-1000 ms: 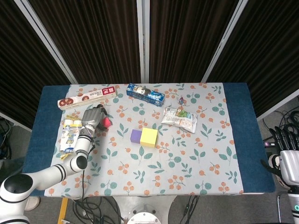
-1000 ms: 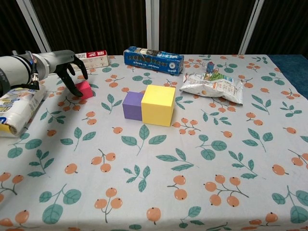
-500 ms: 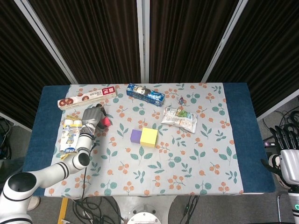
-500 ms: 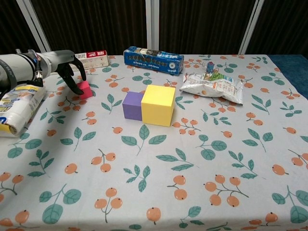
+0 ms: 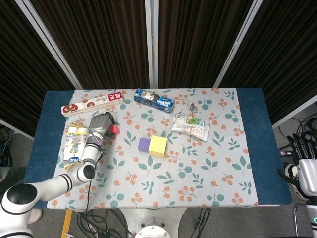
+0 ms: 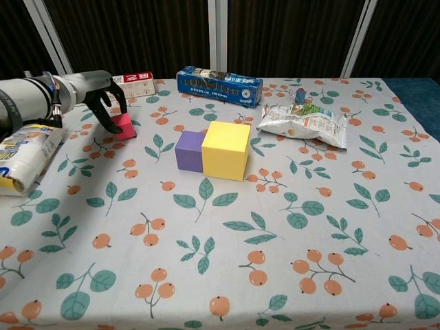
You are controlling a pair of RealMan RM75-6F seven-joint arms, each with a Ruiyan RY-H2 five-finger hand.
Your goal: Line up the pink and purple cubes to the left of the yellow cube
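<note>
Behind your blue table [image 5: 255,144], under its floral cloth [image 5: 198,168], hang dark pleated curtains [image 5: 198,39] with pale struts [image 5: 151,44]; cables [image 5: 106,223], perhaps, litter the floor.

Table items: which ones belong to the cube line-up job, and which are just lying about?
Job: pink cube, gripped by left robot hand; purple cube; yellow cube.

Lying about: red box; blue packet; snack bag; bottle pack.

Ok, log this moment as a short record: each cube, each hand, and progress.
purple foam cube: touching the left face of the yellow foam cube
pink foam cube: far left, apart from the pair
left hand: fingers curled around the pink cube
right hand: off the table edge, holding nothing
progress: purple placed, pink not yet
</note>
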